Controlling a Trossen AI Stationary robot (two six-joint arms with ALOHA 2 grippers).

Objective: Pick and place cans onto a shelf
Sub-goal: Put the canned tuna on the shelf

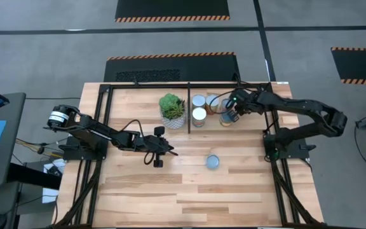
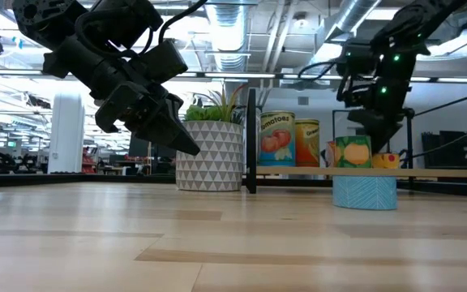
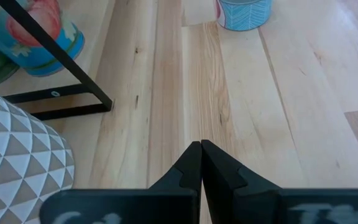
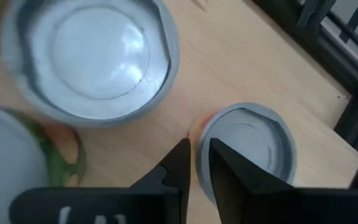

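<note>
My right hand [image 1: 230, 114] hangs over the shelf [image 1: 138, 86], right of its centre bar, above the can [image 1: 227, 119] with the green-and-orange label, which stands there with four others so the row fills up. My fingers [image 4: 178, 163] stand slightly parted beside its rim; whether they grip it I cannot tell. A pale-blue can [image 1: 213, 161] waits on the counter [image 1: 234, 197], well apart from the shelf. My left hand [image 1: 166, 151] hovers pinched shut and empty, near the succulent [image 1: 172, 107].
</note>
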